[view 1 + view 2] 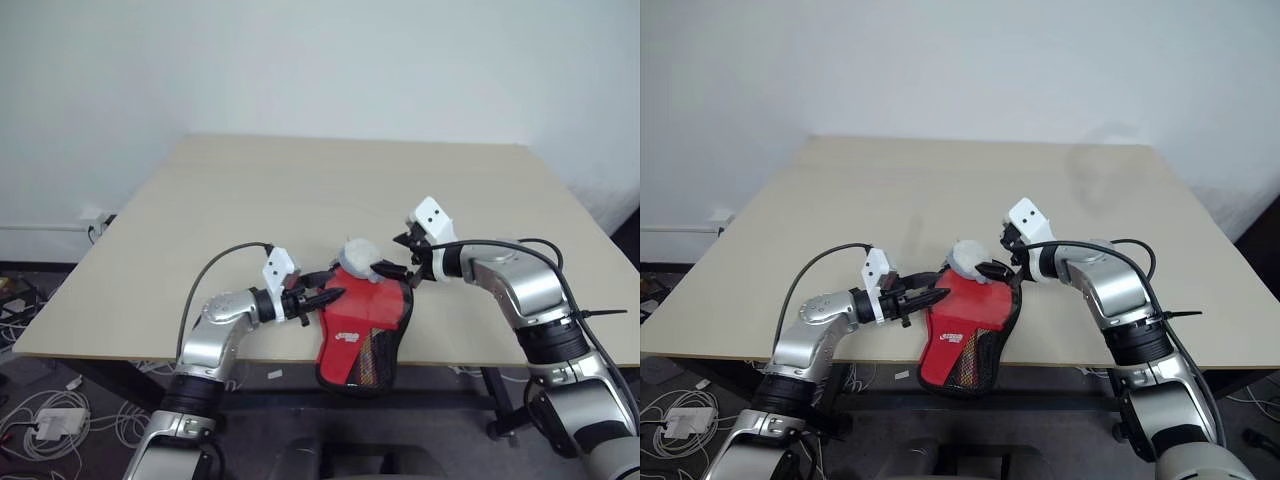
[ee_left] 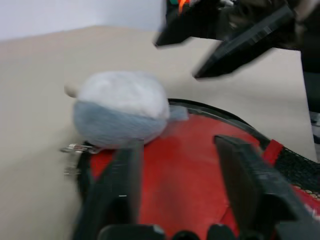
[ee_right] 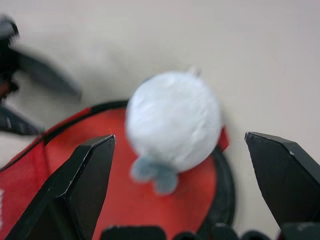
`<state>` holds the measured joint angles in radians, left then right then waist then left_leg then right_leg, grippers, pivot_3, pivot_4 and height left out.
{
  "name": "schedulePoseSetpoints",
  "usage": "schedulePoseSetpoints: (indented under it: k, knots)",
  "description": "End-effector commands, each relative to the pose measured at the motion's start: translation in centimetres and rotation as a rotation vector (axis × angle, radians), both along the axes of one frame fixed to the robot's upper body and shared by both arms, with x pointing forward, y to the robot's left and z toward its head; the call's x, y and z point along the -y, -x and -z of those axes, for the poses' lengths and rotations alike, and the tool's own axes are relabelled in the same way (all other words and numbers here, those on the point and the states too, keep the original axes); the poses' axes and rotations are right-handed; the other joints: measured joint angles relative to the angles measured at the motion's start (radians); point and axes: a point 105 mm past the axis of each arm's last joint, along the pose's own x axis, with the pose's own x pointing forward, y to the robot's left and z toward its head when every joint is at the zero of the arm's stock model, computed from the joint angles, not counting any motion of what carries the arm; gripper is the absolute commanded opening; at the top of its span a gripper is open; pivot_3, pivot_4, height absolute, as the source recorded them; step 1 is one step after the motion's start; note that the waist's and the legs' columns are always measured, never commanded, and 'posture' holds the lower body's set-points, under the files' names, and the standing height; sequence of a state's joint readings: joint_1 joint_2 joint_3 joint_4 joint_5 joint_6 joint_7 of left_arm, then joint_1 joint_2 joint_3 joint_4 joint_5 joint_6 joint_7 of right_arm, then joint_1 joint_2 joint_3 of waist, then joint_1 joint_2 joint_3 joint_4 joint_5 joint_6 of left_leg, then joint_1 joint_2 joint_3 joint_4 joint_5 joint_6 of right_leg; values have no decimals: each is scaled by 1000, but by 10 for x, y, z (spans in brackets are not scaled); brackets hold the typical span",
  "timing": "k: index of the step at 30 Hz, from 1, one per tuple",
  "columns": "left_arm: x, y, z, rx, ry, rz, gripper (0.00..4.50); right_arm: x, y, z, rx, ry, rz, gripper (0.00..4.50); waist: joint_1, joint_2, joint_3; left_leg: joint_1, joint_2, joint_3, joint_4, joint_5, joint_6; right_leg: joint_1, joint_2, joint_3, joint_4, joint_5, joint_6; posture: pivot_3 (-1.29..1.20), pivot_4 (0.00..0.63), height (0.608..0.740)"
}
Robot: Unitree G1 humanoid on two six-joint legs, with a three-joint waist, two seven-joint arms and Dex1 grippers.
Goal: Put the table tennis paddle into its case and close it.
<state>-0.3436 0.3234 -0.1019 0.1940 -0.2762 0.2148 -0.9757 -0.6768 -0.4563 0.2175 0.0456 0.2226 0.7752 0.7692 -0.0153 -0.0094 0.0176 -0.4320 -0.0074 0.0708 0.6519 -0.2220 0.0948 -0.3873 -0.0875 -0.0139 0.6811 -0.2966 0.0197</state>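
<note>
Both arms low over the near table edge, converging on the red case.

Left gripper reaches in nearly level from the left, its jaws part-open over the left side of the case; nothing seen held between them. Right gripper angles down from the right, jaws spread wide and empty, above the case top. Case: flat, paddle-shaped, red fabric with black piping, black mesh at the lower end, white logo; its narrow end overhangs the table edge. Soft grey-white fuzzy lump sits at the case's round end. Can't see the paddle itself, so can't tell whether it's inside. Table is matte beige.
</note>
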Motion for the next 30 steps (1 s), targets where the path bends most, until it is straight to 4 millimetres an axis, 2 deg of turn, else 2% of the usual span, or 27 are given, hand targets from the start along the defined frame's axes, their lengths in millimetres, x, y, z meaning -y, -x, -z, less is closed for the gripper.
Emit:
schedulePoseSetpoints:
  k: [1,3,13,21,30]
  knots:
    - [11,-6,-10,55,-7,21,697,-3,-8,-18,70,-11,-17,4500,0,0,0,0,0,0,0,0,0,0,0,0,0,0,0,0,0,707]
    - [15,-9,-7,63,-19,17,17,-5,-12,-17,71,-10,-17,4500,-1,0,0,0,0,0,0,0,0,0,0,0,-1,0,0,0,0,707]
    - [36,-15,4,46,-67,76,17,-18,-26,-2,38,-17,2,4500,-4,0,0,0,0,0,-1,0,0,0,0,0,-1,0,0,0,0,707]
    - [44,-17,19,-22,-111,118,17,-26,-34,15,-18,-16,7,4500,-7,0,0,0,0,0,-1,0,0,0,0,0,-1,0,0,0,0,707]
    - [52,-26,29,-66,-139,126,17,-34,-33,24,-33,-8,-14,4500,-7,0,0,0,0,0,-1,0,0,0,0,-1,-1,0,0,0,0,707]
